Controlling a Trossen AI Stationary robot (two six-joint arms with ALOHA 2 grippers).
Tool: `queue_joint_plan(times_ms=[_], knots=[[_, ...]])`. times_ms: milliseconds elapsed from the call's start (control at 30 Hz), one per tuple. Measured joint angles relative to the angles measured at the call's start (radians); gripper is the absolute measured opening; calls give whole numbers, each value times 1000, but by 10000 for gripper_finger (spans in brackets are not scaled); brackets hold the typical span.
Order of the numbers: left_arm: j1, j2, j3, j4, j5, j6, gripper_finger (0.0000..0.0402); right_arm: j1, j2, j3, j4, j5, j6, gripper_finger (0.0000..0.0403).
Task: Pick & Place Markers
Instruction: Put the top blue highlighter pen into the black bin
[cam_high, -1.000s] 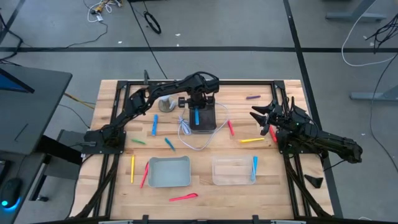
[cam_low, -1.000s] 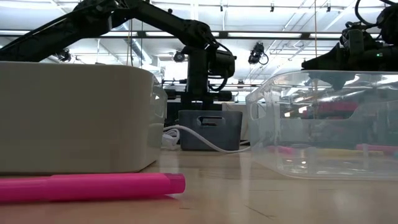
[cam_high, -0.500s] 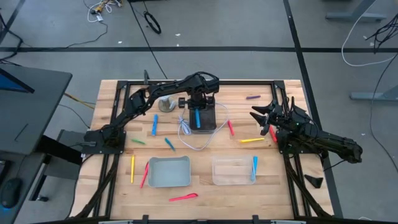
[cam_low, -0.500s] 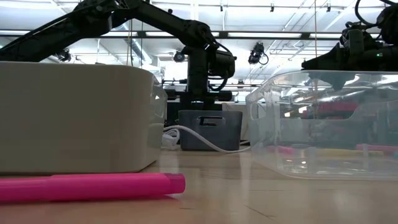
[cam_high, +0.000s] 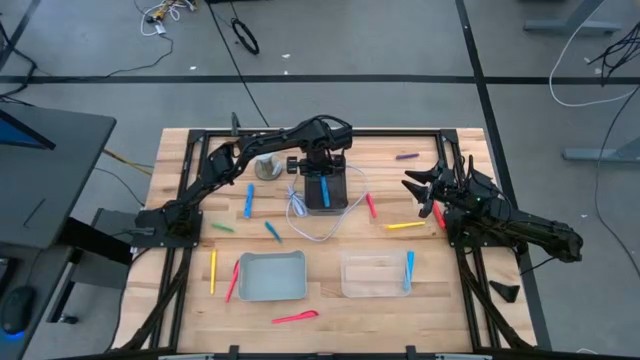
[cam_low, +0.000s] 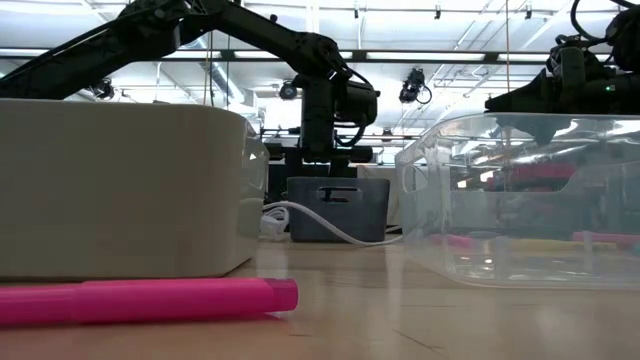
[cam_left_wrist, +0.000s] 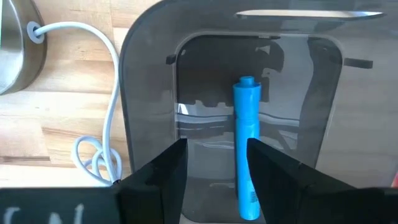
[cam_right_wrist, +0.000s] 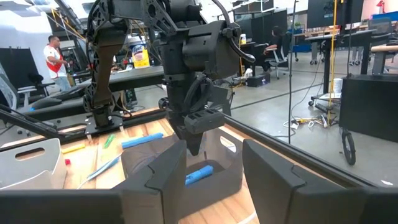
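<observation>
Over smooth dark plastic bin (cam_high: 326, 192): left tool (cam_high: 318, 178) parted, empty; cylindrical blue marker (cam_left_wrist: 246, 147) apparently lying inside.

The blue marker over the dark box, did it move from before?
Yes. The blue marker has dropped into the dark bin, shifting slightly toward the bin's right wall. The left gripper above it is open.

Table (cam_high: 470, 310): pale wood planks, matt, grain visible. Dark bin (cam_left_wrist: 149, 93): smooth plastic, semi-gloss, reflections on inner walls. Blue marker (cam_left_wrist: 247, 149) in it: smooth plastic, slight sheen. Clear tray (cam_low: 520, 200): glossy transparent plastic. Grey tray (cam_low: 120, 190): matt opaque plastic. Cable (cam_left_wrist: 112, 112): smooth white sheath. Round dish (cam_left_wrist: 15, 43): brushed metal.
</observation>
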Motion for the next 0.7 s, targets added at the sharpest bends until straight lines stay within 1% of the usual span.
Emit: queue_joint_plan(times_ms=[233, 367, 600, 700], knots=[[0, 0, 0, 27, 1, 16, 174, 0, 0, 0, 0, 0, 0, 159], [-6, -7, 7, 58, 25, 33, 174, 0, 0, 0, 0, 0, 0, 159], [-23, -9, 67, 51, 46, 36, 174, 0, 0, 0, 0, 0, 0, 159], [-29, -9, 107, 18, 55, 54, 174, 0, 0, 0, 0, 0, 0, 159]])
